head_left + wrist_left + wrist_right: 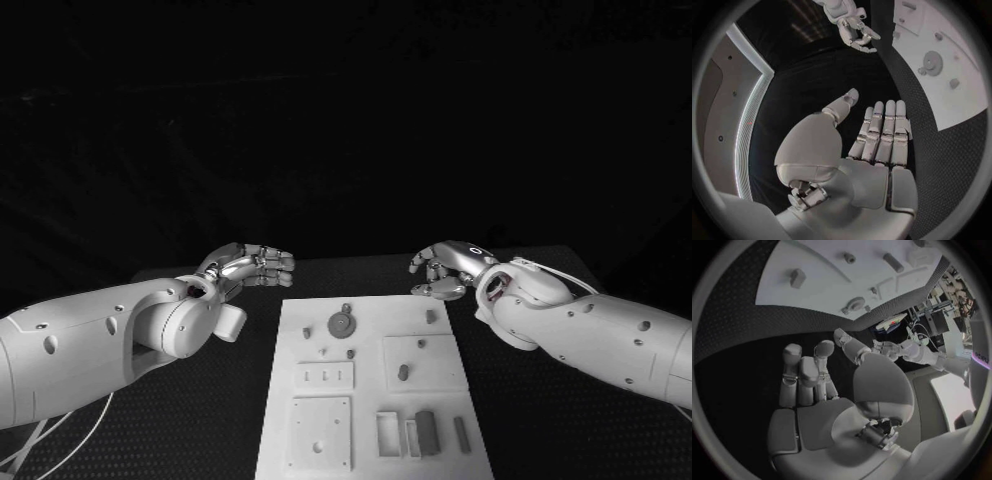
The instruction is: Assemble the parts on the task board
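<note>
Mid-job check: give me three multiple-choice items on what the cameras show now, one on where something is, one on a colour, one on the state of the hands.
1. Where is the round disc part on the task board?
A. Near the board's far end
B. At the board's near edge
C. On the black table beside the board

2. What colour is the task board?
A. Black
B. White
C. Striped

3. What are the two hands doing?
A. Both hold a part
B. Left holds a part, right holds nothing
C. Neither holds anything

Answers:
1 A: in the head view the disc sits toward the far end, between the two hands.
2 B: the plate is white against the black table.
3 C: the left hand and right hand hover off the board's far corners, and both wrist views show bare palms.
</note>
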{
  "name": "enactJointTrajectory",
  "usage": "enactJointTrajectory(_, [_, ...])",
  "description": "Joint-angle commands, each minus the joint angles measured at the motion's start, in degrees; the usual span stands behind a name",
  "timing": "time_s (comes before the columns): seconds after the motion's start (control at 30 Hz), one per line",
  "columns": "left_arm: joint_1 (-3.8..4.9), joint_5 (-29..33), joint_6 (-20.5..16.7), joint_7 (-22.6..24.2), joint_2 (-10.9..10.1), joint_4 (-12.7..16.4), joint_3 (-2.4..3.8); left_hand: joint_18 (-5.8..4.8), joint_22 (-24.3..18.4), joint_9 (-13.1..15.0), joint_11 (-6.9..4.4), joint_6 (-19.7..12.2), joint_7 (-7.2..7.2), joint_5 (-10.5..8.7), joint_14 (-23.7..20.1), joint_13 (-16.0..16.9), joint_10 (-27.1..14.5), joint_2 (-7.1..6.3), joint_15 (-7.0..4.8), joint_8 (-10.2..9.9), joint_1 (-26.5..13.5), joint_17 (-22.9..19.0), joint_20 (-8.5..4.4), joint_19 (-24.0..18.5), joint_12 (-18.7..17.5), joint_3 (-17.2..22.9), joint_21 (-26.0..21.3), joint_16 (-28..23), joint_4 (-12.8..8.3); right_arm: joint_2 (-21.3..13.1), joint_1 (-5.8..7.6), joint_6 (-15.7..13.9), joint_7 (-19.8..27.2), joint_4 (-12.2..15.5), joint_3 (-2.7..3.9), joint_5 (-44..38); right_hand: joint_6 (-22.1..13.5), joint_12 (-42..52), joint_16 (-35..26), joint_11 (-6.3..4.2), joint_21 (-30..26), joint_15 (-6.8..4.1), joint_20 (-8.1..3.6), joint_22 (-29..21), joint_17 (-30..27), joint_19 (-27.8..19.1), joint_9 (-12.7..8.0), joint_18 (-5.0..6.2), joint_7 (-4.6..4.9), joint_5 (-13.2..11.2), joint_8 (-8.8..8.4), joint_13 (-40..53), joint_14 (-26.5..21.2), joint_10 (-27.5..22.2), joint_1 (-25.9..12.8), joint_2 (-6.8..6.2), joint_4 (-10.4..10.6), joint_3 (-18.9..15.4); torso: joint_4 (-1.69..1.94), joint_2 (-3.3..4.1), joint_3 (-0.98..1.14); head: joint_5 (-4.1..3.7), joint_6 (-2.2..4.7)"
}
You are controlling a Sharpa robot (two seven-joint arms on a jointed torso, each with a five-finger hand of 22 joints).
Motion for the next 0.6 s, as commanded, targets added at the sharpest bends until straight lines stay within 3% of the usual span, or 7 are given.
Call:
enactJointTrajectory(0.03, [-0.11, -0.1, 2.3, 1.3, 0.0, -0.1, 0.02, 1.07, -0.1, -0.1, 0.22, 0.2, -0.07, 0.23, 0.2, -0.1, 0.1, 0.05, 0.26, -0.3, 0.0, 0.1, 0.0, 0.3, -0.3, -0.1, -0.2, -0.3, 0.0, -1.0, 0.05, 5.2, 7.1, -1.9, -0.02, 9.7, -0.1, -1.4, -1.8, -0.11, -1.2, -0.18, 0.84, 0.3, -1.0, -1.9, 0.1, 1.59, -0.31, 0.1, -0.03, -0.4, -1.5, -2.8, 0.0, 0.41, -0.2, 0.2, -0.84, -0.22, 0.41, -0.57, 0.44])
enactJointTrajectory(0.23, [-0.39, -0.2, 2.6, 1.3, -0.1, -0.4, 0.02, 1.07, -0.1, -0.1, 0.22, 0.2, -0.07, 0.23, 0.2, -0.1, 0.1, 0.05, 0.26, -0.3, 0.0, 0.1, 0.0, 0.3, -0.3, -0.1, -0.2, -0.3, 0.0, -2.5, -0.03, 5.8, 9.2, -4.5, -0.06, 10.2, -1.6, -7.4, -2.4, 0.72, -3.5, 0.52, 2.38, -0.5, -2.1, -3.8, 0.2, 1.73, 0.26, 0.1, -0.32, -3.4, -1.7, -12.9, 2.8, -0.34, -1.7, 0.6, -1.22, -0.21, 0.94, -0.4, 0.44])
enactJointTrajectory(0.33, [-0.49, -0.2, 2.7, 1.3, 0.0, -0.5, 0.02, 1.03, -0.1, 0.0, -0.16, 0.4, -0.65, 0.22, 0.1, -0.1, 0.1, 0.11, 0.31, -0.2, 0.1, 0.1, 0.05, 0.2, -0.4, -0.1, -0.3, -0.3, 0.0, -2.8, -0.36, 6.0, 9.8, -5.6, -0.12, 8.7, -2.2, -5.7, -2.1, 0.75, -3.6, 0.57, 2.6, -0.4, -2.1, -3.8, 0.3, 1.73, 0.31, 0.2, -0.39, -1.7, -1.8, -14.4, 3.8, -0.74, -1.4, 0.2, -1.2, -0.22, 0.86, -0.51, 0.45])
enactJointTrajectory(0.37, [-0.51, -0.2, 2.6, 1.3, 0.0, -0.6, 0.02, 1.03, -0.1, 0.0, -0.17, 0.4, -0.66, 0.22, 0.1, -0.1, 0.1, 0.11, 0.31, -0.2, 0.1, 0.1, 0.05, 0.2, -0.4, -0.1, -0.3, -0.4, 0.0, -2.8, -0.5, 6.1, 9.9, -5.9, -0.13, 8.4, -2.2, -4.5, -2.0, 0.8, -3.6, 0.5, 2.66, -0.4, -2.1, -3.7, 0.3, 1.73, 0.19, 0.2, -0.35, -0.8, -1.9, -14.6, 4.0, -0.76, -1.4, 0.0, -1.18, -0.23, 0.73, -0.54, 0.44])
enactJointTrajectory(0.47, [-0.61, -0.2, 2.7, 1.0, 0.2, -0.8, 0.02, 1.02, -0.1, 0.0, -0.18, 0.3, -0.67, 0.22, 0.1, -0.1, 0.1, 0.09, 0.31, -0.3, 0.0, 0.1, 0.05, 0.2, -0.4, -0.1, -0.3, -0.4, 0.0, -2.7, -1.38, 6.4, 11.0, -7.4, -0.22, 7.9, -2.5, 10.1, 0.8, 0.17, -2.9, -0.06, 2.65, 0.0, -0.9, -2.9, 0.6, 1.73, -0.6, 1.0, -0.07, 10.0, -1.3, -12.2, 4.8, -1.03, -1.6, -1.4, -1.13, -0.28, 0.6, -0.74, 0.39])
enactJointTrajectory(0.53, [-0.69, -0.2, 2.7, 1.0, 0.3, -0.9, 0.02, 1.02, -0.1, -0.1, -0.17, 0.2, -0.61, 0.21, 0.1, -0.1, 0.1, 0.05, 0.32, -0.3, 0.0, 0.1, 0.05, 0.2, -0.5, -0.2, -0.3, -0.4, 0.0, -2.3, -1.97, 6.8, 11.6, -8.7, -0.23, 7.9, -2.1, 19.3, 3.5, 0.3, -1.7, 0.06, 1.93, 0.5, 0.3, -1.1, 0.8, 1.73, -0.08, -0.1, 0.27, 15.3, -0.3, -12.6, 5.3, -0.37, -1.6, -1.7, -1.09, -0.29, 0.6, -0.95, 0.39])
enactJointTrajectory(0.6, [-0.78, -0.2, 2.7, 1.0, 0.4, -1.0, 0.02, 1.02, -0.1, -0.1, -0.15, 0.2, -0.54, 0.21, 0.1, -0.1, 0.0, 0.03, 0.32, -0.4, -0.1, 0.2, 0.05, 0.2, -0.5, -0.3, -0.3, -0.4, 0.1, -1.8, -2.59, 7.5, 12.3, -10.0, -0.3, 7.9, -2.0, 25.7, 5.5, 0.34, -0.9, 0.18, 1.05, 0.6, 4.8, 0.5, 0.9, 1.73, -0.28, 0.0, 0.4, 14.7, 2.6, -12.7, 5.4, -0.37, -1.7, -1.7, -0.96, -0.3, 0.53, -1.06, 0.32])
